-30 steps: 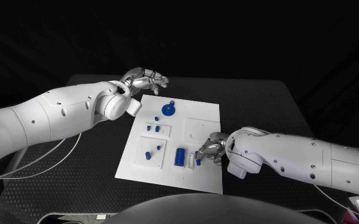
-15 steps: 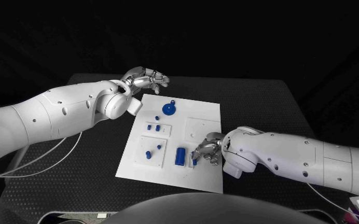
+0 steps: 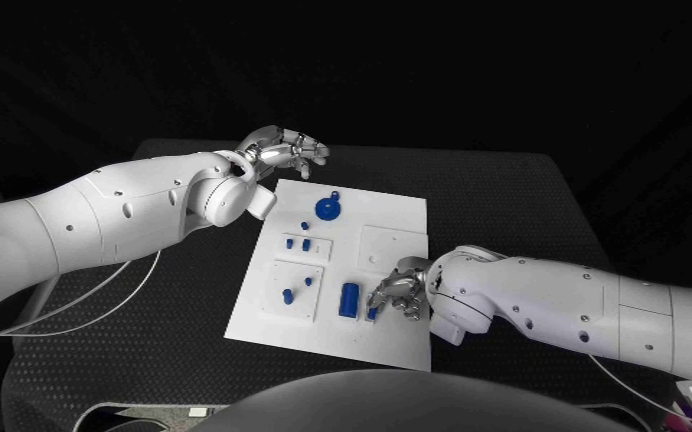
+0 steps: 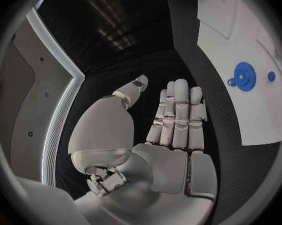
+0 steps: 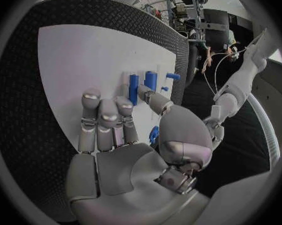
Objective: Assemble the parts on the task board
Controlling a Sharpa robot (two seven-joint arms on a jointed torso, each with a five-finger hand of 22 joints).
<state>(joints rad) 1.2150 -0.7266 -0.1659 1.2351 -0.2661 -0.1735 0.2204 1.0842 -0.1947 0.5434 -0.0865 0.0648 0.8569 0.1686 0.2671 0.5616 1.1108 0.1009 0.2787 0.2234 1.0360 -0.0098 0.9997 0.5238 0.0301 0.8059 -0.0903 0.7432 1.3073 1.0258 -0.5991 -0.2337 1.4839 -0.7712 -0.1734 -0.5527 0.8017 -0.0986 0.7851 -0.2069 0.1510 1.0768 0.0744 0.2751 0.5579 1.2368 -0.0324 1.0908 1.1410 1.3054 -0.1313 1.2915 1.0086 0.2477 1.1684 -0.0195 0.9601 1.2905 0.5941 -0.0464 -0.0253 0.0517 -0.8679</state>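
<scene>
The white task board (image 3: 389, 214) lies mid-table. On it are a blue gear (image 3: 327, 209), two small blue pegs (image 3: 296, 245), a single peg (image 3: 287, 295) and a tall blue block (image 3: 349, 299). My right hand (image 3: 398, 294) hovers over the board's near edge, beside the block. Its fingers are curled over the board (image 5: 78, 60), and the thumb tip lies next to the blue pieces (image 5: 151, 78). The gear shows past the thumb's base. My left hand (image 3: 284, 152) hovers off the board's far left corner, fingers straight (image 4: 177, 110) and holding nothing, with the gear (image 4: 244, 75) off to its side.
Black table mat (image 3: 505, 202) surrounds the board, with free room to the right and at the far side. A white cable (image 3: 87, 302) loops under my left arm at the table's left edge.
My right hand has edged left along the board's near edge, closer to the blue block. The left hand has barely moved.
</scene>
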